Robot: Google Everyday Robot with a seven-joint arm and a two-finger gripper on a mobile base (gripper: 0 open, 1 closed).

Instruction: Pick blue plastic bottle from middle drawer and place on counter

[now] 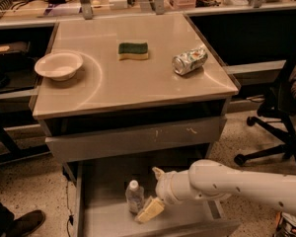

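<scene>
Fingers [149,210] of the gripper [152,191] stand spread apart inside the middle drawer [101,223], pinching nothing. The blue plastic bottle [134,197] stands upright on the drawer floor near its middle, white cap up, just beside the gripper's lower finger. Above, the counter [138,85] carries a white bowl [58,65] near its camera-left edge, a green sponge [133,50] toward the back edge and a crushed can [189,60] near the opposite edge.

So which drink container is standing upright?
The blue plastic bottle in the middle drawer, beside the gripper; the can on the counter lies on its side.
</scene>
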